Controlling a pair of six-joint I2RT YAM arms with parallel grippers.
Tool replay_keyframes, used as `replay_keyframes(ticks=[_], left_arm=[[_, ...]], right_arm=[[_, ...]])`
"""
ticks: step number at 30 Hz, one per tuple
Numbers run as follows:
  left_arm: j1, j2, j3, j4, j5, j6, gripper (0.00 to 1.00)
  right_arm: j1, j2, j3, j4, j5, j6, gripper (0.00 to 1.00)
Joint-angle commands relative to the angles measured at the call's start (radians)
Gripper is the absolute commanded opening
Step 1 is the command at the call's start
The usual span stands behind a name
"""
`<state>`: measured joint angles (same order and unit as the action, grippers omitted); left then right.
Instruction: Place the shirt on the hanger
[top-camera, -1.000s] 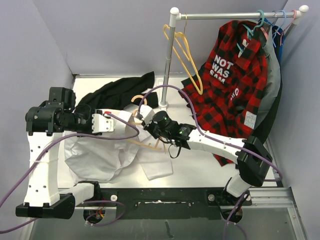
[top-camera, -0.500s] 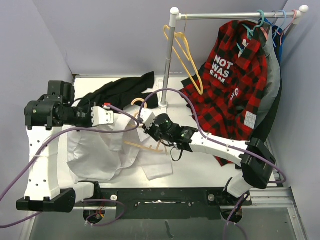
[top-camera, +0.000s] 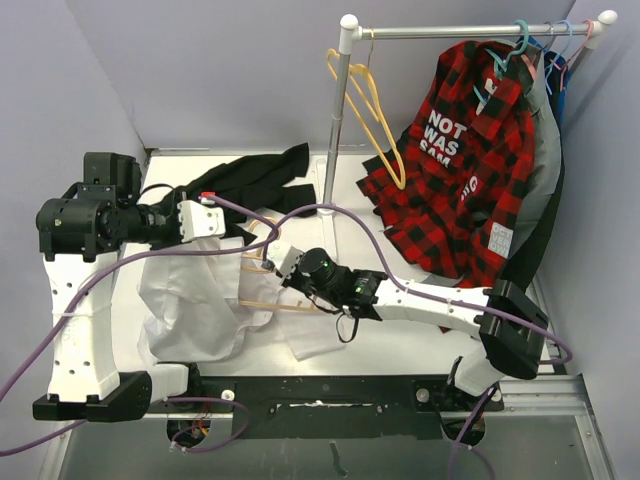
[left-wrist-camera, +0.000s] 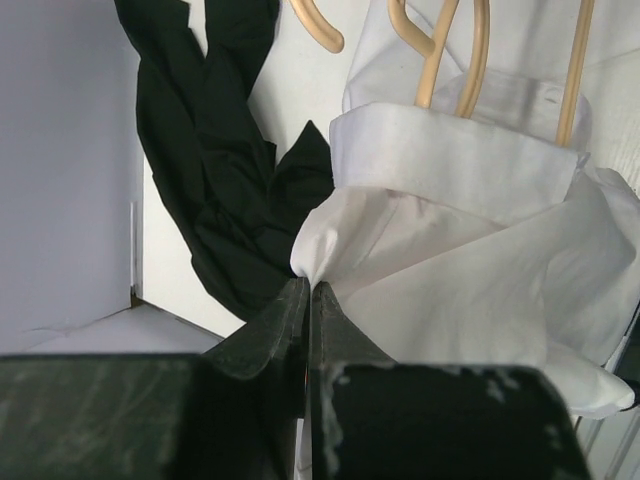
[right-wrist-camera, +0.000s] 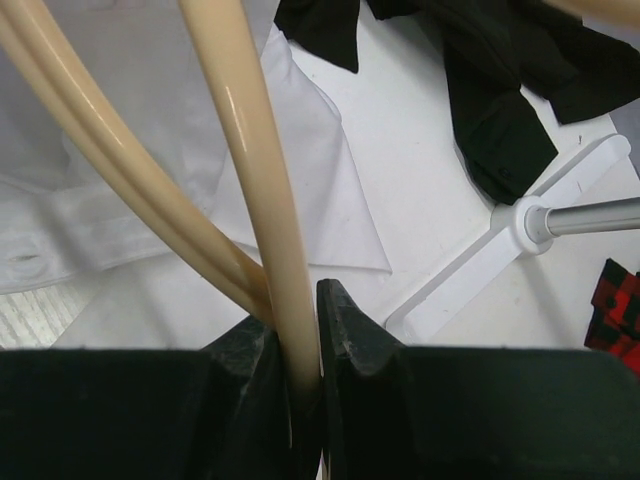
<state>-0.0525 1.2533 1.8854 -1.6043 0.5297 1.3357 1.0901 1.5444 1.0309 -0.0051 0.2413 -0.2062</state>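
Note:
The white shirt (top-camera: 190, 300) lies crumpled at the left of the table. My left gripper (top-camera: 232, 226) is shut on a pinch of its fabric near the collar and holds that part raised; the pinch shows in the left wrist view (left-wrist-camera: 311, 290). The pale tan hanger (top-camera: 262, 300) lies partly inside the shirt's collar (left-wrist-camera: 450, 160), with its arms (left-wrist-camera: 470, 60) going in. My right gripper (top-camera: 275, 272) is shut on one hanger bar (right-wrist-camera: 250, 170), clamped between the jaws (right-wrist-camera: 297, 320). The shirt also shows under the hanger in the right wrist view (right-wrist-camera: 120, 230).
A black garment (top-camera: 245, 180) lies behind the shirt at the back left. The rack pole (top-camera: 335, 130) stands mid-table on a white foot (right-wrist-camera: 520, 225), with a yellow hanger (top-camera: 375, 115). A red plaid shirt (top-camera: 470, 160) and teal hangers (top-camera: 520, 40) hang at the right.
My left gripper has risen a little and shut on the shirt fabric. My right gripper has moved only slightly with the hanger, which still sits partly in the collar.

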Motion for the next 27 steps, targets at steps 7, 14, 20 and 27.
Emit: replay_keyframes(ticks=[7, 14, 20, 27], left_arm=[[-0.001, -0.027, -0.001, 0.040, 0.058, -0.034, 0.00], [0.000, -0.070, -0.054, 0.046, 0.009, -0.004, 0.00], [0.002, -0.079, -0.077, 0.046, -0.042, 0.009, 0.00], [0.002, -0.081, -0.097, 0.045, -0.054, 0.010, 0.00]], right_arm=[[0.027, 0.019, 0.038, 0.224, 0.022, -0.013, 0.00], [0.018, 0.071, 0.058, 0.323, -0.049, 0.049, 0.00], [-0.023, -0.013, -0.080, 0.461, -0.107, 0.142, 0.00], [-0.011, -0.034, -0.089, 0.501, -0.112, 0.129, 0.00]])
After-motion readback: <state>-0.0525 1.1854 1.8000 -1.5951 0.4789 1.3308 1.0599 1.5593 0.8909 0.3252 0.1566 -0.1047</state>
